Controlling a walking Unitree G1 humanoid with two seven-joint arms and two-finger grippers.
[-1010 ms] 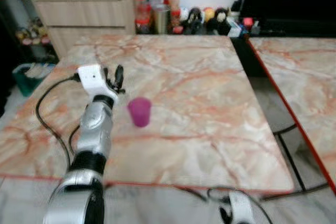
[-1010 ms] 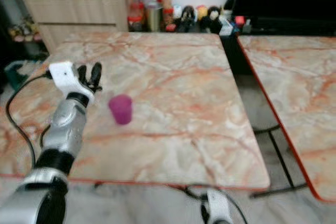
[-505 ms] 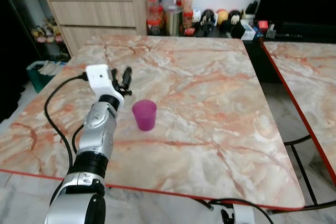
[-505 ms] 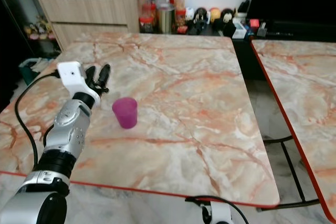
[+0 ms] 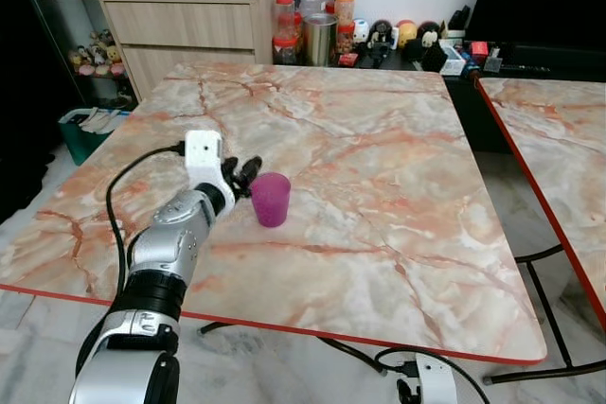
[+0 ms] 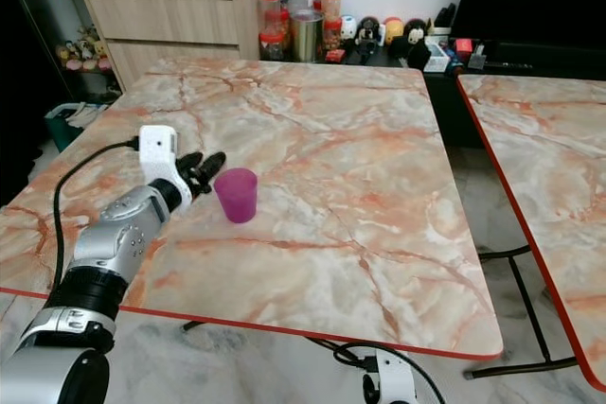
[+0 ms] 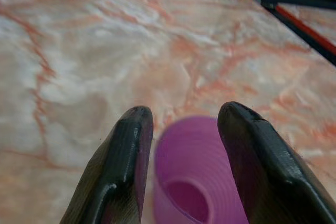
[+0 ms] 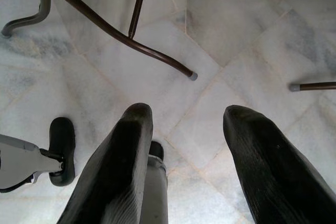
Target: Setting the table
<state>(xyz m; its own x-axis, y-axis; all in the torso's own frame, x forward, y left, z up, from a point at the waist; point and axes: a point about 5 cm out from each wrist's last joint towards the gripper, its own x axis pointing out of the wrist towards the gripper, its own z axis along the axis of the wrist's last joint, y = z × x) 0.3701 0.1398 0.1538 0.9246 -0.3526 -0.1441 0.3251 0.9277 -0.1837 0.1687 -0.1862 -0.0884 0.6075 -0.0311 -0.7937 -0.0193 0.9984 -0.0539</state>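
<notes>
A purple plastic cup (image 5: 271, 199) stands upright on the marble table (image 5: 379, 167), left of its middle. My left gripper (image 5: 248, 173) reaches in from the cup's left side, open, with its fingertips right at the cup's wall. In the left wrist view the cup (image 7: 199, 182) sits between the two black fingers (image 7: 126, 150), which are spread and not closed on it. My right gripper (image 8: 186, 116) hangs low beside the table over the tiled floor, open and holding nothing.
A second marble table (image 5: 559, 139) stands to the right across a narrow gap. Behind the table are a wooden cabinet (image 5: 189, 16) and a row of jars and figurines (image 5: 322, 26). A green basket (image 5: 90, 125) sits on the floor at left. Metal table legs (image 8: 131, 40) cross the floor.
The camera has shifted. My left gripper has turned from pointing away from me to pointing right at the cup and has closed in until its fingertips reach the cup.
</notes>
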